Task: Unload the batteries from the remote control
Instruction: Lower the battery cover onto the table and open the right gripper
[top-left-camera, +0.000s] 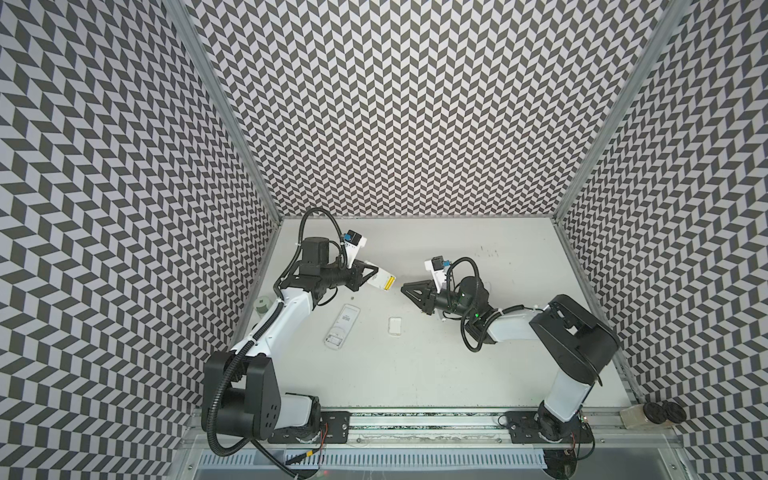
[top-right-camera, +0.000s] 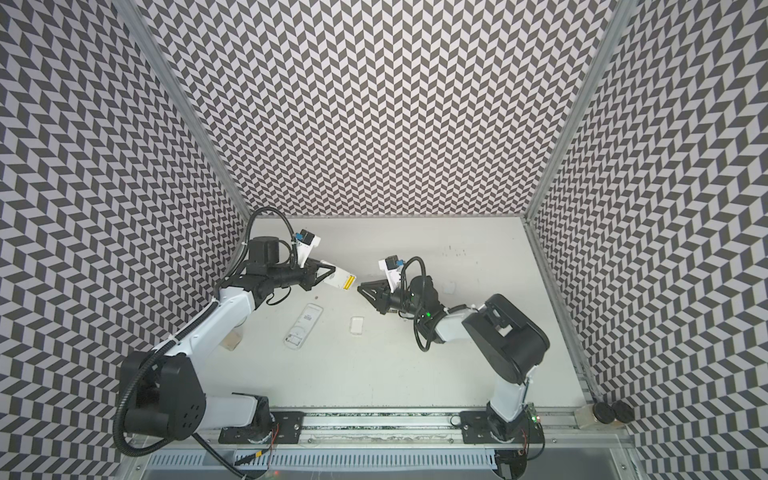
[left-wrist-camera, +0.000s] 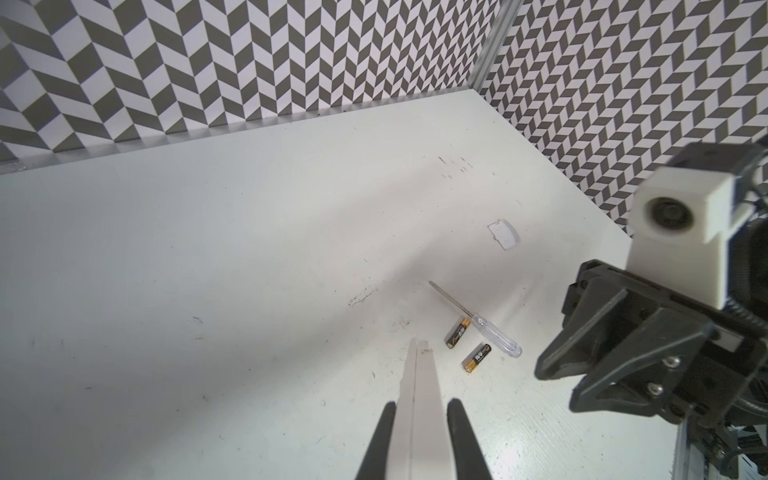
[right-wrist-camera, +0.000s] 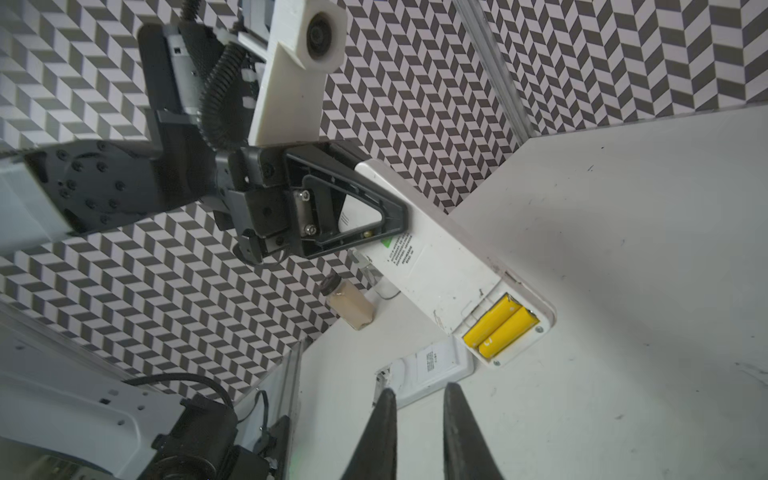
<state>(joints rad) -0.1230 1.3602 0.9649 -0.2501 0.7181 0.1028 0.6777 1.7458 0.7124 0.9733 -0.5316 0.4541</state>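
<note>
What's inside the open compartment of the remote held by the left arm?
Two yellow batteries lying side by side in the remote. Whatever lies beneath them is covered.

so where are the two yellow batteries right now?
The yellow batteries sit side by side in the open end of the white remote, held off the table by the left gripper, mid-scene in a top view, facing the right gripper.

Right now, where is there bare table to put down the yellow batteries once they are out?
Two bare patches on the table: the front, between the flat remote, small cover and the rail; and the back strip, between the held remote and the wall. Crowded: just past the held remote's tip, where two black batteries and a screwdriver lie.
</note>
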